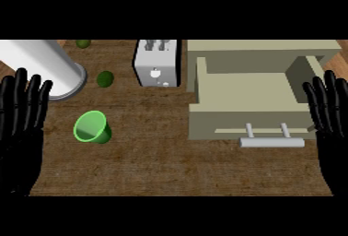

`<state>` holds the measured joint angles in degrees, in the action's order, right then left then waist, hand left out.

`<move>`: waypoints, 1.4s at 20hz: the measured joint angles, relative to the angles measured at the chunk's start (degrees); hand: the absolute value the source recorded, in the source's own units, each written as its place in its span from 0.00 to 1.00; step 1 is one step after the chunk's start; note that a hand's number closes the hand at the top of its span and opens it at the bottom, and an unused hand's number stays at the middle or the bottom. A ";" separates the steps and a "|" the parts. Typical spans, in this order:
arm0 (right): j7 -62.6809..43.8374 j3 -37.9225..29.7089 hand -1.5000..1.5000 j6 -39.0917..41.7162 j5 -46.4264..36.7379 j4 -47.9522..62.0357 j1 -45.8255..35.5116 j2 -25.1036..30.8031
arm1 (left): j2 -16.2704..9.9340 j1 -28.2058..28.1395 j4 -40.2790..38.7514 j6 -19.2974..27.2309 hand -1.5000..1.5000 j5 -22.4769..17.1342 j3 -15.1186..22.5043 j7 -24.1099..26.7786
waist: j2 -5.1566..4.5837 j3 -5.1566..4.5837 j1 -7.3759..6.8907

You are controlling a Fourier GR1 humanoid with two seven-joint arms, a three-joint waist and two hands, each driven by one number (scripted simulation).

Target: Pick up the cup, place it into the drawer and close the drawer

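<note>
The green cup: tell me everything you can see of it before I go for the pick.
The green cup is bright green, plain, plastic-looking and handleless, with its round open mouth facing the camera and its body tapering to a narrower base. It stands on the wooden counter, left of the open drawer. Neither hand touches it.

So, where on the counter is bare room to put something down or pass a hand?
The widest bare patch is the wood below the green cup and in front of the open drawer. A narrower strip runs between cup and drawer, below the toaster. The upper left is crowded: white cylinder, avocado, toaster.
</note>
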<state>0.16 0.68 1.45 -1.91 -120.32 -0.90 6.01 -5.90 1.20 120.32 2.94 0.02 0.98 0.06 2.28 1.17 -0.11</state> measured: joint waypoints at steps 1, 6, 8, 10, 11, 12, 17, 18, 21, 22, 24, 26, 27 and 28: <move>-0.50 -0.16 0.00 -0.20 0.44 -0.70 -0.20 -0.24 | -0.47 0.22 0.36 -0.68 0.00 -0.69 -0.36 -0.03 | -0.47 -0.24 0.03; 0.72 0.13 0.00 -0.05 1.14 -0.89 0.40 -1.06 | -7.13 0.93 -3.68 -12.79 0.00 -13.38 -5.78 2.84 | -1.81 -0.99 0.13; -1.54 1.56 0.00 1.15 1.36 -0.12 0.51 -0.56 | -7.70 0.56 -6.74 -15.08 0.00 -19.39 -7.13 0.13 | -2.15 -1.13 0.01; -2.99 2.40 0.00 2.31 1.83 1.05 0.40 -0.08 | -8.91 1.20 -10.75 -17.41 0.00 -24.50 -9.09 -1.63 | -2.33 -1.19 0.09; -3.49 2.48 0.00 2.83 2.35 1.62 0.11 0.09 | -9.69 1.83 -13.59 -19.00 0.00 -26.45 -10.17 -1.62 | -2.40 -1.20 0.18; -4.46 2.29 0.00 3.11 2.90 1.92 -0.60 0.29 | -10.99 2.48 -15.84 -20.56 0.00 -28.81 -11.81 -2.14 | -2.42 -1.20 0.18; -4.90 1.07 0.00 3.95 3.46 7.61 -5.09 0.65 | -13.70 6.82 -29.54 -26.64 0.00 -31.16 -15.10 0.33 | -2.45 -1.20 0.25; -4.48 0.26 0.00 4.58 4.34 8.18 -5.26 0.98 | -13.82 7.29 -31.90 -27.36 0.00 -30.40 -15.24 1.19 | -2.45 -1.20 0.28; -4.85 -0.86 0.00 5.20 4.97 8.96 -6.50 1.47 | -14.45 9.50 -38.78 -29.06 0.00 -28.13 -15.77 3.46 | -2.41 -1.19 0.35; -3.84 -1.13 0.00 5.50 4.77 10.35 -7.08 1.59 | -14.84 10.30 -41.15 -29.61 0.00 -27.38 -16.04 4.26 | -2.40 -1.20 0.35; -2.47 -1.10 0.00 5.78 4.30 11.73 -7.46 1.48 | -15.18 10.69 -46.45 -31.36 0.00 -25.07 -16.40 7.83 | -2.44 -1.19 0.38; -2.88 -2.07 0.00 5.96 5.05 12.40 -8.56 1.69 | -15.03 11.36 -51.33 -32.30 0.00 -22.19 -16.18 11.48 | -2.44 -1.19 0.43; -2.37 -2.80 0.00 6.62 5.61 12.46 -8.17 2.17 | -14.62 11.23 -52.77 -32.26 0.00 -20.86 -15.86 12.91 | -2.42 -1.21 0.42; -2.70 -3.26 0.00 7.17 6.17 12.00 -8.19 2.66 | -15.33 12.28 -55.55 -32.76 0.00 -20.32 -16.39 13.84 | -2.43 -1.20 0.49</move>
<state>-2.55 -2.58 8.62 4.26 -108.32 -9.09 8.67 -21.23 13.48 64.77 -29.83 -20.30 -15.41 13.89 -0.15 -0.03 0.39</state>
